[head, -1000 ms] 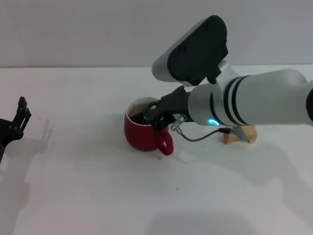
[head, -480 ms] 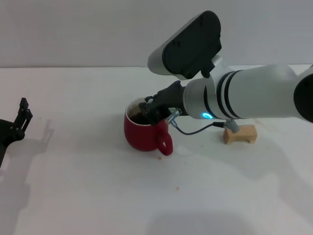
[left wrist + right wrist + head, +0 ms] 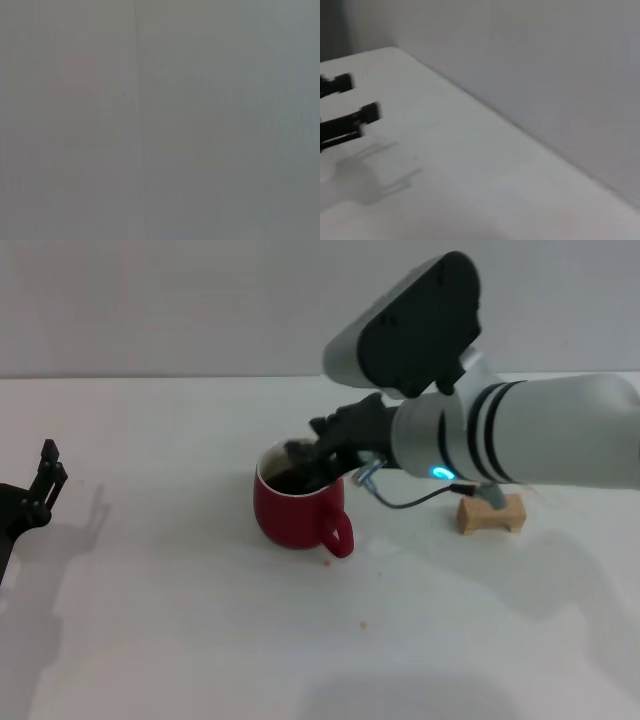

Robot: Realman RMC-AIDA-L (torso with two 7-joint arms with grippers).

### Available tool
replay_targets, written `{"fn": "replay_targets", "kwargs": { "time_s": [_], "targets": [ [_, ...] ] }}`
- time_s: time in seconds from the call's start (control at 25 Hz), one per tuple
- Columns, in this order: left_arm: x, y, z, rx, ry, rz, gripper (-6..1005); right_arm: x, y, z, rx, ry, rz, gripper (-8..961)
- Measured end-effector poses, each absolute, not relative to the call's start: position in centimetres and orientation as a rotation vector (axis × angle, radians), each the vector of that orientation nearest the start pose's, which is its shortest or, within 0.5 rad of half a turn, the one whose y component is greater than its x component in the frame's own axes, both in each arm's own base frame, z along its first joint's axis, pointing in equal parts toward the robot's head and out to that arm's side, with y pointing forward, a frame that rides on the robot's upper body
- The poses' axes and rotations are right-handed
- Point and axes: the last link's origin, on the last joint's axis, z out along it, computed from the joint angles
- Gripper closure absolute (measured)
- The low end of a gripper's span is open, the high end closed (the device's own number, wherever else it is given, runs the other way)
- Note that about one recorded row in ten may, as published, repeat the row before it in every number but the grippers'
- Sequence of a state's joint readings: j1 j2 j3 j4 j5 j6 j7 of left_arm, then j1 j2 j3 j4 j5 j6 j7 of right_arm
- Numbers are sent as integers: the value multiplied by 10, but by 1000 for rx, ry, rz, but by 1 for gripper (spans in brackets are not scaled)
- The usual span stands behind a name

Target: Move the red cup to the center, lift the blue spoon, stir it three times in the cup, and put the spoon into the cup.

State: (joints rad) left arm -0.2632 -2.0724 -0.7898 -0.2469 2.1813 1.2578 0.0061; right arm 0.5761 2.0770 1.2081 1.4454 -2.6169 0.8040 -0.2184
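Bare lab: white table (image 3: pixel 150 640), blank wall (image 3: pixel 150 300)

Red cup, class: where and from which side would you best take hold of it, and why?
Grip the red cup by its loop handle, coming from the near right, where it juts out. The right pincer sits over the rim, blocking a top grasp.

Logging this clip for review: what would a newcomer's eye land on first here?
The right gripper dips into the red cup at mid-table, under the big white right arm. A wooden block lies beside the cup, behind that arm. The left gripper sits parked at the table's left edge, fingers apart.
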Motion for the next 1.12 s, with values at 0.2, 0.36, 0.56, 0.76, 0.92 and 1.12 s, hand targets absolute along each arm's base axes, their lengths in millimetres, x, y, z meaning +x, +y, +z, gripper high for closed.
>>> {"fn": "replay_targets", "kwargs": {
  "time_s": [0.2,0.36,0.56,0.76,0.92,1.12],
  "targets": [
    [-355,279,-8,-1487,-508,-609,191,83,363,-58,-2344,361,175,615],
    [-355,279,-8,-1488,-508,-609,191,94,359,-37,-2177,249,336,605],
    [-355,280,-8,-1487,-509,-610,191,133,342,-15,-1945,207,570,604],
    [-355,280,-7,-1480,-511,-610,191,189,308,2,-1689,145,727,605],
    [-357,278,-6,-1470,-517,-606,191,240,280,15,-1493,217,769,602],
    [-357,278,-5,-1464,-521,-613,191,297,258,25,-1313,345,717,565]
  ]
}}
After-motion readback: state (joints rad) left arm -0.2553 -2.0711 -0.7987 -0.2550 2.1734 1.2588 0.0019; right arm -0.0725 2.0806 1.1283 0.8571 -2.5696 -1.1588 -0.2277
